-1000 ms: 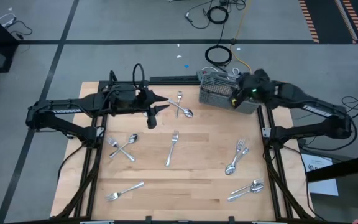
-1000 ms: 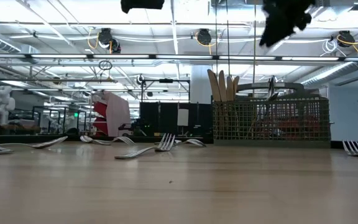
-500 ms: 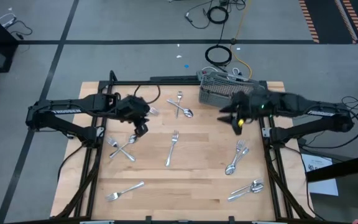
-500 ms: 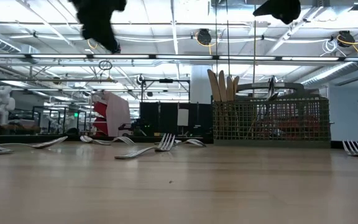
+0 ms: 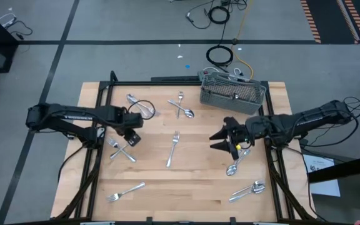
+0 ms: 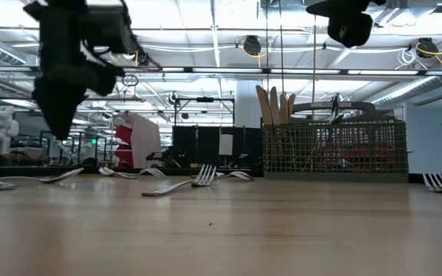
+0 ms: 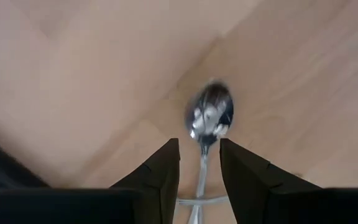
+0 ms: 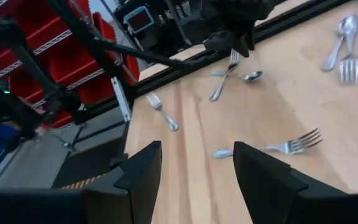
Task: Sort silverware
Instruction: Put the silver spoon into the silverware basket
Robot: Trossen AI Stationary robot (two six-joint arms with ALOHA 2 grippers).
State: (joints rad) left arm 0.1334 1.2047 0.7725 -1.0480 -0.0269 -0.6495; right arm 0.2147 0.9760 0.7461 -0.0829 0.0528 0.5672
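Silverware lies scattered on the wooden table. A spoon crossed over a fork (image 5: 124,148) lies at the left, a single fork (image 5: 172,149) in the middle, a fork and spoon (image 5: 237,157) at the right. My left gripper (image 5: 133,137) hangs open above the crossed pair. In the left wrist view its fingers (image 7: 199,163) stand on either side of the spoon's handle, with the bowl (image 7: 211,116) beyond them. The low view shows this gripper (image 6: 66,100) well above the tabletop. My right gripper (image 5: 215,139) is partly open, points toward the table's left, and holds nothing (image 8: 197,158).
The grey mesh caddy (image 5: 232,95) stands at the far right edge with utensils upright in it (image 6: 332,146). More pieces lie near the far edge (image 5: 182,108), at the far left (image 5: 136,103) and along the near edge (image 5: 125,190), (image 5: 249,190). A black cable loops beside the left arm.
My left gripper has swung from the far middle toward the left and near edges. It has also come down, and now hangs over the crossed spoon and fork. My right gripper has left the caddy, moved toward the near edge, and turned to point left.
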